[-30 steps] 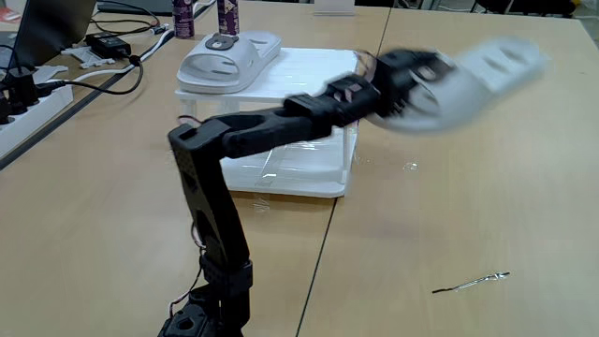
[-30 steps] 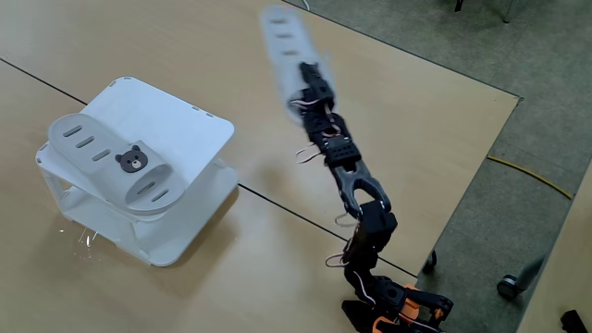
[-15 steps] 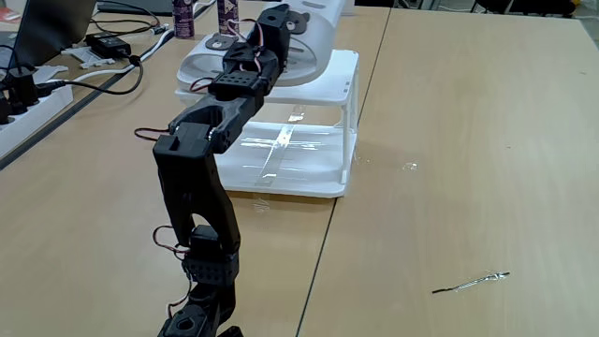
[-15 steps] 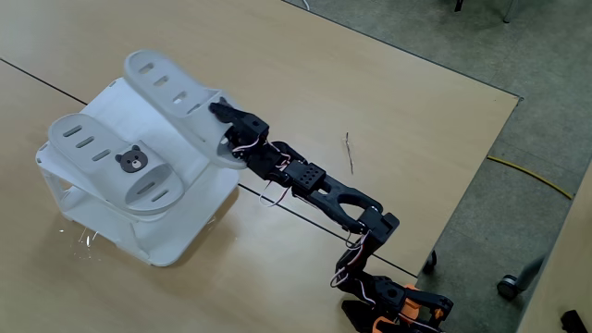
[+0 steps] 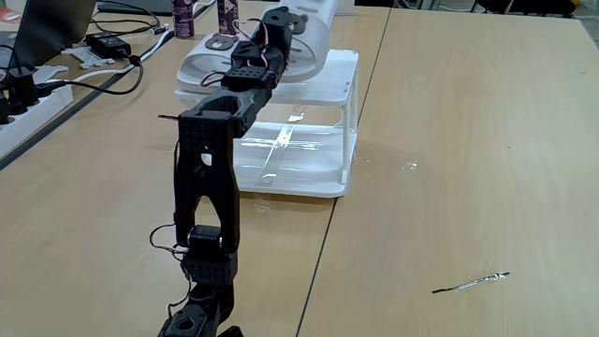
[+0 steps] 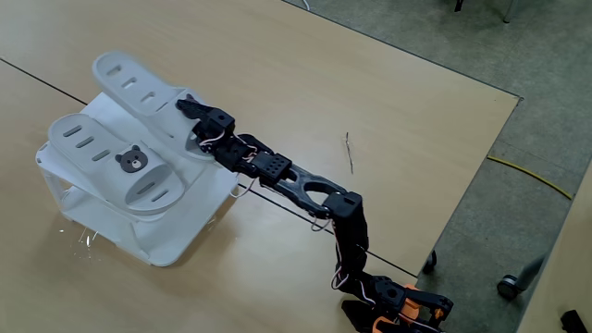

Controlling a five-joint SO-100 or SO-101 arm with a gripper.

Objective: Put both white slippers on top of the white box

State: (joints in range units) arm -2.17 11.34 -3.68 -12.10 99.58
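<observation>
A black robot arm (image 6: 305,185) stretches across a wooden table (image 6: 388,102) to the white box (image 6: 176,240), its gripper (image 6: 199,125) clenched on the rim of one white slipper (image 6: 139,88) and holding it over the rack's smooth top. In a fixed view from above, that slipper tilts up over the far half of the top, sole slots showing, though whether it already rests on the surface or hangs just above it is hard to judge. The other white slipper (image 6: 111,165), marked by its grey-brown bear face patch (image 6: 132,161), sits on the near half of the top, just beside the held one. In a fixed view from behind the arm, the gripped slipper (image 5: 304,23) rises over the box's edge (image 5: 351,70), with the second slipper (image 5: 211,67) to its left. Cables and a power strip (image 5: 28,94) lie at the left of the table.
</observation>
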